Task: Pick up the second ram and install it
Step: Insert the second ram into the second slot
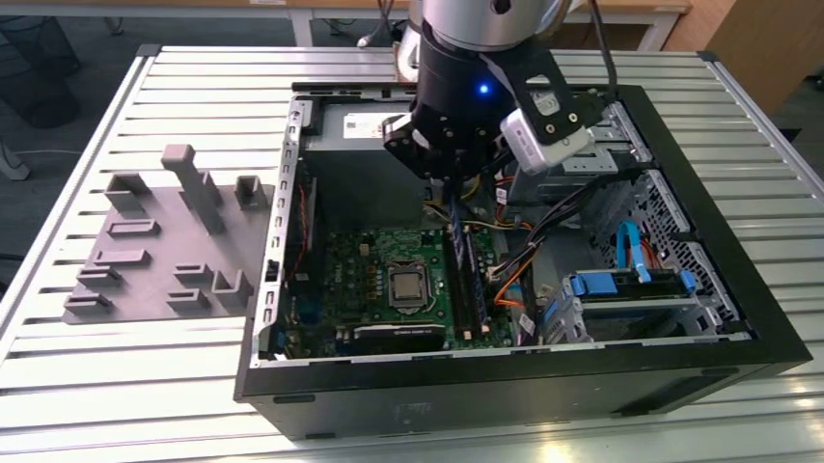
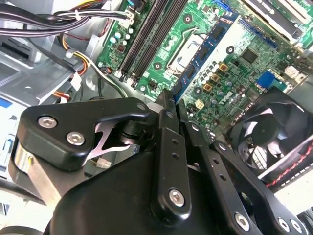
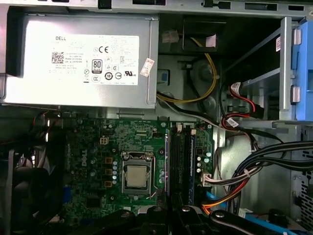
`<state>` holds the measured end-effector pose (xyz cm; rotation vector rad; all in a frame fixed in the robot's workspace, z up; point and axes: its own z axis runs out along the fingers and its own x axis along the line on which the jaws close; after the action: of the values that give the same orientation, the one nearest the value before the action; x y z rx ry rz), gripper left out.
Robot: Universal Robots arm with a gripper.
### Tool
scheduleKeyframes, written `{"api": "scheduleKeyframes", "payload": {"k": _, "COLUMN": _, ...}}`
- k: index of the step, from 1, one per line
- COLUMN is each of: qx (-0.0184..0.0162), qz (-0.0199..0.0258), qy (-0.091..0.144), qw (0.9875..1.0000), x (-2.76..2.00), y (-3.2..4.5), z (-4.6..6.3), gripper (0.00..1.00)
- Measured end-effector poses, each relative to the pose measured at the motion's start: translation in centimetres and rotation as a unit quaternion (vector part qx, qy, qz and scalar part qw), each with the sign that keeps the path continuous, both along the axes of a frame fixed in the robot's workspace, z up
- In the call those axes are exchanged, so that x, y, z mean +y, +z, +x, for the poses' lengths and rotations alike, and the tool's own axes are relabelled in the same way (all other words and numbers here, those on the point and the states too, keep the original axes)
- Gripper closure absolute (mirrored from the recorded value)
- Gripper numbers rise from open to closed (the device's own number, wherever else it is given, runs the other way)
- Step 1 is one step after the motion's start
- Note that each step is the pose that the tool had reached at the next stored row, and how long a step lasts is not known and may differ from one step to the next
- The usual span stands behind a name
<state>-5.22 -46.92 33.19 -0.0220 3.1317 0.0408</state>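
Note:
My gripper point(image 1: 451, 198) hangs inside the open computer case point(image 1: 721, 357), over the green motherboard point(image 1: 373, 260). It is shut on the second ram point(image 1: 466, 275), a long thin blue stick that reaches from the fingers along the board. In the second wrist view the black fingers point(image 2: 168, 117) pinch one end of the ram point(image 2: 198, 58), whose blue board with black chips lies above the motherboard point(image 2: 244, 63). The black memory slots point(image 2: 151, 34) run alongside it. I cannot tell whether the stick touches a slot. In the first wrist view the slots point(image 3: 180, 152) lie beside the processor socket point(image 3: 136, 176).
A grey plastic tray point(image 1: 142, 260) with upright blocks lies on the table at the exterior view's left. Inside the case are the silver power supply point(image 3: 83, 58), bundles of cables point(image 3: 254, 171), a black fan point(image 2: 274, 137) and a blue drive cage point(image 1: 618, 287).

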Motion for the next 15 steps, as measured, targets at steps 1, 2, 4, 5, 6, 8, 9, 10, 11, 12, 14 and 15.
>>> {"api": "scheduleKeyframes", "payload": {"k": 1, "qx": 0.0000, "qz": 0.0000, "qy": 0.000, "qw": 1.0000, "x": -0.02, "y": -0.16, "z": 0.0, "gripper": 0.86}}
{"api": "scheduleKeyframes", "payload": {"k": 2, "qx": 0.0000, "qz": 0.0000, "qy": 0.000, "qw": 1.0000, "x": -0.04, "y": -0.29, "z": 0.0, "gripper": 0.86}}
{"api": "scheduleKeyframes", "payload": {"k": 4, "qx": 0.0000, "qz": 0.0001, "qy": -0.001, "qw": 1.0000, "x": -0.11, "y": -0.51, "z": 0.0, "gripper": 0.86}}
{"api": "scheduleKeyframes", "payload": {"k": 5, "qx": 0.0000, "qz": 0.0000, "qy": -0.001, "qw": 1.0000, "x": -0.14, "y": -0.60, "z": 0.0, "gripper": 0.86}}
{"api": "scheduleKeyframes", "payload": {"k": 6, "qx": 0.0000, "qz": 0.0000, "qy": -0.001, "qw": 1.0000, "x": -0.16, "y": -0.70, "z": 0.0, "gripper": 0.86}}
{"api": "scheduleKeyframes", "payload": {"k": 8, "qx": 0.0000, "qz": 0.0000, "qy": -0.001, "qw": 1.0000, "x": -0.18, "y": -0.93, "z": 0.0, "gripper": 0.86}}
{"api": "scheduleKeyframes", "payload": {"k": 9, "qx": 0.0000, "qz": 0.0000, "qy": -0.001, "qw": 1.0000, "x": -0.19, "y": -1.08, "z": 0.0, "gripper": 0.86}}
{"api": "scheduleKeyframes", "payload": {"k": 10, "qx": 0.0000, "qz": 0.0001, "qy": -0.001, "qw": 1.0000, "x": -0.19, "y": -1.25, "z": 0.0, "gripper": 0.86}}
{"api": "scheduleKeyframes", "payload": {"k": 11, "qx": 0.0000, "qz": 0.0001, "qy": -0.002, "qw": 1.0000, "x": -0.19, "y": -1.41, "z": 0.0, "gripper": 0.86}}
{"api": "scheduleKeyframes", "payload": {"k": 12, "qx": 0.0000, "qz": 0.0000, "qy": -0.002, "qw": 1.0000, "x": -0.19, "y": -1.56, "z": 0.1, "gripper": 0.86}}
{"api": "scheduleKeyframes", "payload": {"k": 14, "qx": 0.0000, "qz": 0.0000, "qy": -0.002, "qw": 1.0000, "x": -0.19, "y": -1.71, "z": 0.1, "gripper": 0.86}}
{"api": "scheduleKeyframes", "payload": {"k": 15, "qx": 0.0000, "qz": -0.0001, "qy": -0.002, "qw": 1.0000, "x": -0.19, "y": -1.71, "z": 0.1, "gripper": 0.86}}
